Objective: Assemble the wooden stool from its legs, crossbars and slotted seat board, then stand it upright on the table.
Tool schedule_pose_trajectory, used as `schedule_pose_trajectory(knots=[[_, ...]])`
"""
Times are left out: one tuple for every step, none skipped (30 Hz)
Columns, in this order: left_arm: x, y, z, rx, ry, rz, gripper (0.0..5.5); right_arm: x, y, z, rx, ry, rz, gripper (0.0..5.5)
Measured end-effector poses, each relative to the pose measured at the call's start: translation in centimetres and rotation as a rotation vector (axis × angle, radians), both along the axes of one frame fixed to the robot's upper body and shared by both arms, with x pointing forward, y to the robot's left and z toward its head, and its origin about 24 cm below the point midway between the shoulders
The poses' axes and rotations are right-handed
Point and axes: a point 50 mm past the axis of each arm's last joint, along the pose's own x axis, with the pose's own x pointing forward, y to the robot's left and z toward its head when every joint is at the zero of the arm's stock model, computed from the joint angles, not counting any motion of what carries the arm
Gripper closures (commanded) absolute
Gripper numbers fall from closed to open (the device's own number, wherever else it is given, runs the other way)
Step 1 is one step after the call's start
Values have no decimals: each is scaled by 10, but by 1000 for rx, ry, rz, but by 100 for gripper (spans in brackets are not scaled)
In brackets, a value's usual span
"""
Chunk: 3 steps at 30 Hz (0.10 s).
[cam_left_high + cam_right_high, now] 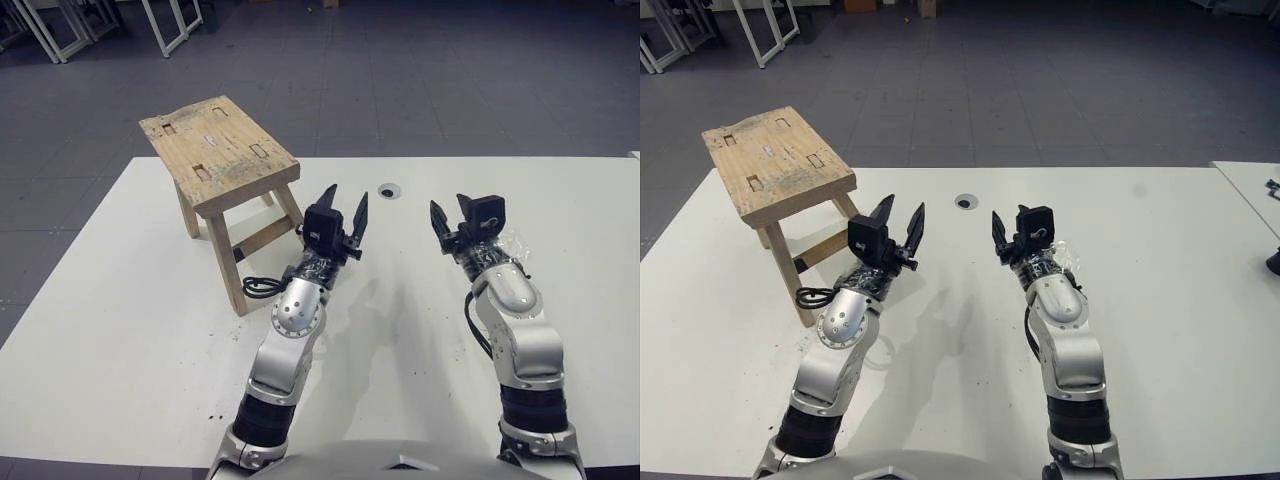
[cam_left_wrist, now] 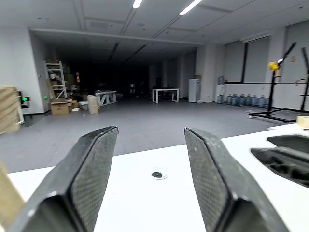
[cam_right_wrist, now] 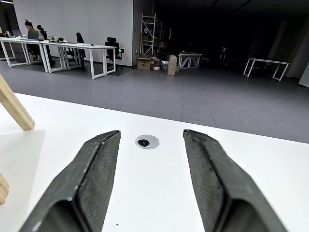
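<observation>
The wooden stool [image 1: 222, 160] stands upright and assembled on the white table [image 1: 110, 330] at its far left, slotted seat board on top, legs and a crossbar [image 1: 262, 236] below. My left gripper [image 1: 342, 208] hovers just right of the stool, open, nothing between its fingers [image 2: 87, 179]. My right gripper [image 1: 450, 216] is held farther right over the table's middle, also open and empty, its fingers [image 3: 207, 179] spread wide. A stool leg [image 3: 14, 108] appears in the right wrist view.
A round cable grommet [image 1: 388, 189] sits in the table just beyond both grippers. A black cable [image 1: 258, 287] loops by my left forearm near the stool's front leg. Dark specks lie near the table's front edge. Bare table surface stretches to the right.
</observation>
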Motion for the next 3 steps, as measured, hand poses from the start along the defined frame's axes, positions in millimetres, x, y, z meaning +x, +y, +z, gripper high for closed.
schedule_pose_trajectory(knots=[[2, 2, -1, 6, -1, 9, 293, 0, 0, -1, 0, 4, -2, 312], [3, 2, 0, 7, -6, 14, 293, 0, 0, -2, 0, 9, -4, 312], [4, 3, 2, 11, -18, 17, 293, 0, -1, -4, 0, 13, -7, 312]])
